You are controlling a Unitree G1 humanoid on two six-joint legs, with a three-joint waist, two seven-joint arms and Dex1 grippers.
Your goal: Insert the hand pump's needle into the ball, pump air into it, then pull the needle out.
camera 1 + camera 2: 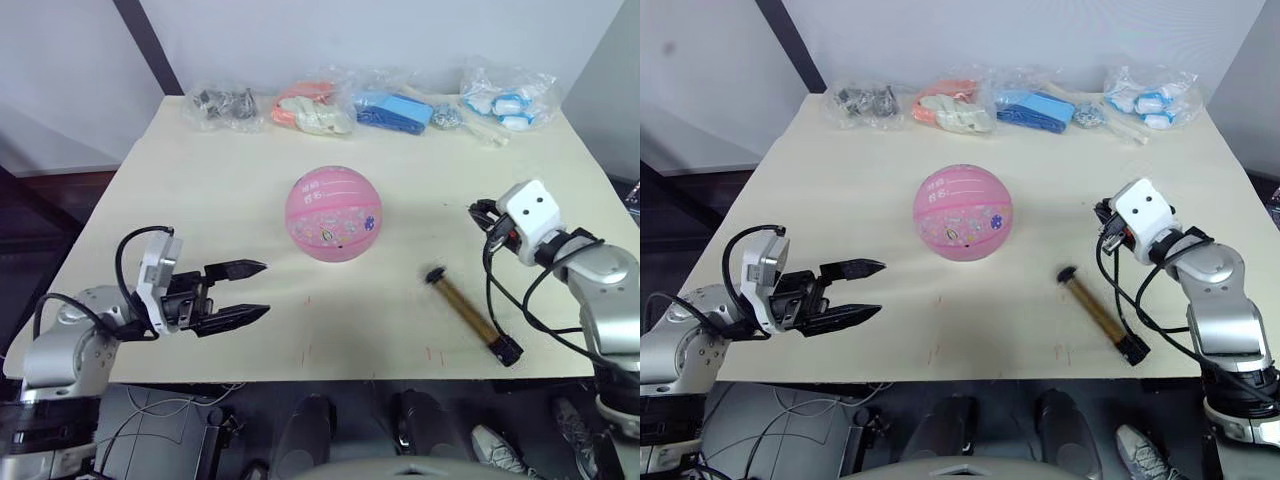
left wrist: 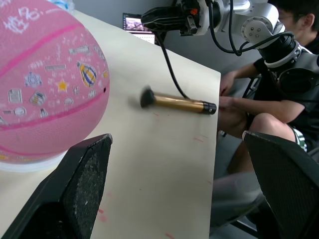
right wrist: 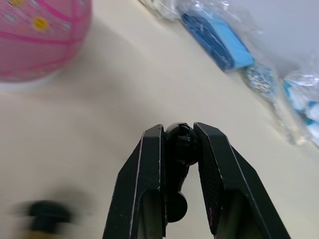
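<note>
The ball (image 1: 334, 213) sits mid-counter, the hand pump (image 1: 472, 315) at its 4 o'clock. Our right gripper (image 3: 182, 147) has its jaws clamped on the hose's black end fitting; our left gripper (image 1: 240, 292) has its jaws apart. The ball looks light and apt to shift on its white ring, so we'd steady its sides.

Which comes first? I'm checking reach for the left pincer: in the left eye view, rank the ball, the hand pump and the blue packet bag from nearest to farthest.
From the left pincer, open at the table's near left:
1. The ball, mid-table, ahead and to its right.
2. The hand pump, lying near the front edge, right side.
3. The blue packet bag, along the far edge, right of centre.
</note>
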